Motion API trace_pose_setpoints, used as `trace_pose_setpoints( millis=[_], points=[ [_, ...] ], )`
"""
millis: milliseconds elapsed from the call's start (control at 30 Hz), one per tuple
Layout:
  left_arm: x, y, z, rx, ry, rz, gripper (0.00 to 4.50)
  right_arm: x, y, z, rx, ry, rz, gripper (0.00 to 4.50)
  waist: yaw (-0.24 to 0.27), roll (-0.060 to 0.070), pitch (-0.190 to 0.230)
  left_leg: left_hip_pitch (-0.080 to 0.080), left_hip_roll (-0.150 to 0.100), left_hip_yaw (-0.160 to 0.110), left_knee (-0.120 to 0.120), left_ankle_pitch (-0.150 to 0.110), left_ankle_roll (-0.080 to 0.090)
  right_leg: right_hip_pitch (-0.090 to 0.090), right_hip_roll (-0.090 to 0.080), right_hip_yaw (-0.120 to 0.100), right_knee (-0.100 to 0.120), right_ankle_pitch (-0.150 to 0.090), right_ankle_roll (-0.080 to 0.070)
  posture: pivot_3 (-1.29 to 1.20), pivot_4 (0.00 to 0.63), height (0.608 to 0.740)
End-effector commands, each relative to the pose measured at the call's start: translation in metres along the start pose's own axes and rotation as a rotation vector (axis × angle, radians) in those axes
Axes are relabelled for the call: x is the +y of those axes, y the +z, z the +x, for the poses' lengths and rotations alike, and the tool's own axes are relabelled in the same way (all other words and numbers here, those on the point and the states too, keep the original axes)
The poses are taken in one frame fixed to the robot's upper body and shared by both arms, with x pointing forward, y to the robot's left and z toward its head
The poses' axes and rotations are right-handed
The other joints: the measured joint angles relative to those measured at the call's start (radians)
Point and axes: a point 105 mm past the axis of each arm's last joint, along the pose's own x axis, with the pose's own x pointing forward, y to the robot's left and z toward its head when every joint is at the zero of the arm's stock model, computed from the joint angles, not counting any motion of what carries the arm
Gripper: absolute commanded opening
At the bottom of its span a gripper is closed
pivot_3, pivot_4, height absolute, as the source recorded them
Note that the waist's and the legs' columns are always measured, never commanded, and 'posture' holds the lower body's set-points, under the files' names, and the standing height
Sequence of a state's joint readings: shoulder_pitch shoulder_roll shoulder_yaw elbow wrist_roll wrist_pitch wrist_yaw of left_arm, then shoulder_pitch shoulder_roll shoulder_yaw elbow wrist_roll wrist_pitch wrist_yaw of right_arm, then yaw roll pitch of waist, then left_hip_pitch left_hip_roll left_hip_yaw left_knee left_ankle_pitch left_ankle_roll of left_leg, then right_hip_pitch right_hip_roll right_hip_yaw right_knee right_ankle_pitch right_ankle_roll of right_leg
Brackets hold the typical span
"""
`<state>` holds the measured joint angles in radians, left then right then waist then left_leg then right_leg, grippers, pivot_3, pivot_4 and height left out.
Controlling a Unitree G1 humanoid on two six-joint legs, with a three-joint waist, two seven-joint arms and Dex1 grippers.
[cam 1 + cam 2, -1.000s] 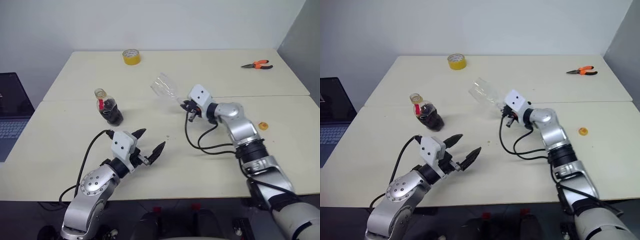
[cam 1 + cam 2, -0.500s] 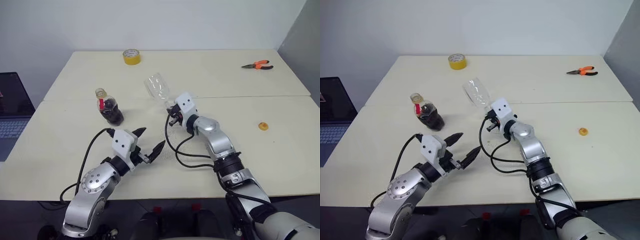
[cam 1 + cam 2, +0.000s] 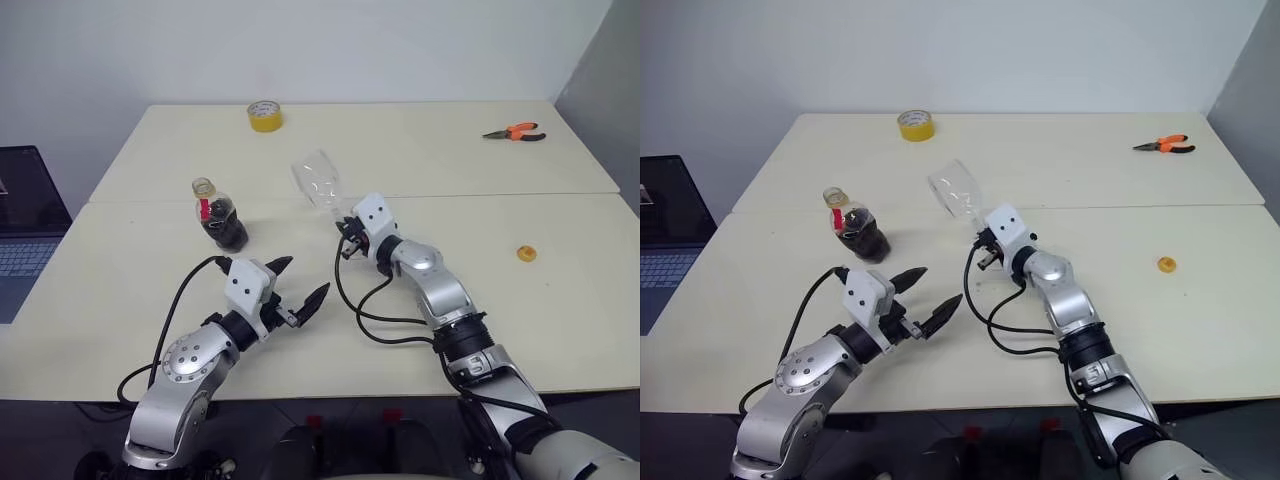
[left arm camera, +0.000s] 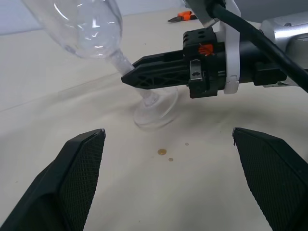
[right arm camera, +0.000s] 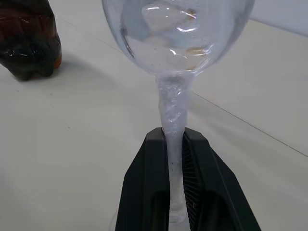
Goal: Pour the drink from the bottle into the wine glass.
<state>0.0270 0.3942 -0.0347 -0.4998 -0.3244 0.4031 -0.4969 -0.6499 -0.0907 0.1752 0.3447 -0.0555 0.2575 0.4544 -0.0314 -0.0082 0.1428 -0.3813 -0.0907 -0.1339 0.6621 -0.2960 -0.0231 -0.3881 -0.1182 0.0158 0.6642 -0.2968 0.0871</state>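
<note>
Pale cream desk [image 3: 150, 290] under a plain white wall, carrying everything. Right hand [image 3: 344, 224] clamped shut on the stem of the wine glass [image 3: 318, 180], tilted, foot touching or just off the desk near the middle, bowl empty. Left hand [image 3: 298, 284] spread wide, holding nothing, near the front edge. Bottle [image 3: 218, 214] upright, uncapped, well apart from both hands, left of the glass, drink [image 3: 226, 229] inside. Yellow cap [image 3: 526, 252] far right. No pouring yet: glass to settle, bottle to grasp and tip.
</note>
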Motion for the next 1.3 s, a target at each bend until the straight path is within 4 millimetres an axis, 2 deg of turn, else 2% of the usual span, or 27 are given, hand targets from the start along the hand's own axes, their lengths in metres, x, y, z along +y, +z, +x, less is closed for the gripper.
trace_pose_setpoints(
  millis=[33,600,1000,1300],
  points=[
    [0.004,0.009,0.0,-0.026,-0.005,0.043,4.5,-0.007,-0.039,-0.017,0.119,-0.025,0.026,0.12,0.003,0.0,-0.001,0.0,0.0,0.0,0.0,0.0,0.0,0.0,0.0,0.0,0.0,0.0,0.0,0.0,0.15,0.74],
    [0.004,0.01,0.002,-0.028,-0.019,0.043,4.5,-0.004,-0.054,-0.022,0.178,-0.024,0.047,0.12,0.001,0.001,-0.004,0.002,0.001,0.0,0.0,0.0,0.0,0.002,0.001,0.001,0.0,0.0,0.0,0.0,0.15,0.74],
    [0.004,0.01,0.003,-0.028,-0.013,0.042,4.5,-0.002,-0.043,-0.02,0.151,0.019,0.104,0.12,-0.001,0.001,-0.005,0.003,0.001,0.0,0.0,0.0,0.0,0.002,0.001,0.001,0.0,0.0,0.0,0.0,0.15,0.74],
    [0.006,0.01,0.004,-0.03,-0.008,0.044,4.5,-0.004,-0.043,-0.021,0.154,0.016,0.099,3.2,-0.001,0.002,-0.003,0.0,0.001,0.001,-0.001,0.0,0.0,0.001,0.001,0.001,0.0,0.0,0.0,0.0,0.15,0.74]
  ],
)
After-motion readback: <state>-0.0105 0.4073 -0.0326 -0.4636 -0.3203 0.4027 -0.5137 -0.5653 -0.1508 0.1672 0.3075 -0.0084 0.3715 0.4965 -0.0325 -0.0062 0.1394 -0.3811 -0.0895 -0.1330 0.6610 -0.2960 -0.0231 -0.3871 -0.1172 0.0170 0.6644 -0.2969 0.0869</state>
